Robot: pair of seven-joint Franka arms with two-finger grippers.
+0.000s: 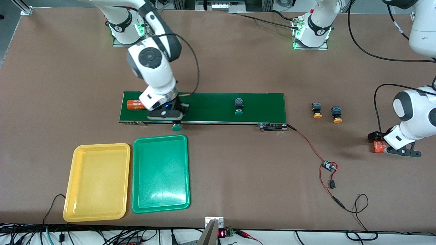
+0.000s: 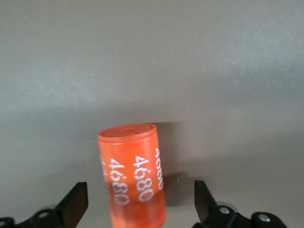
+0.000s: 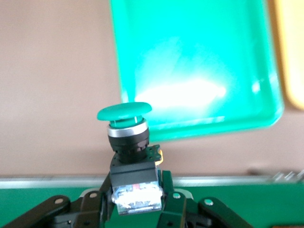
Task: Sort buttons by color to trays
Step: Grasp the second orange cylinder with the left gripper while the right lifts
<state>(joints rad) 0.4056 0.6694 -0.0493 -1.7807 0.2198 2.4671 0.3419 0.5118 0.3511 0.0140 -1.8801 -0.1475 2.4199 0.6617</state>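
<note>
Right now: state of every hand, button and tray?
right hand: shut on green button, over the conveyor belt's edge
left hand: open around orange cylinder on its side
second green button: on belt
two yellow buttons: on table
green tray: empty
yellow tray: empty

A long dark-green conveyor belt (image 1: 211, 107) lies on the brown desk (image 1: 238, 177). An orange cylinder (image 1: 134, 104) printed "4680" lies on it. A second orange cylinder (image 2: 134, 176) lies on its side on the desk. A red-black cable (image 1: 311, 146) leads to a small circuit board (image 1: 328, 166).
</note>
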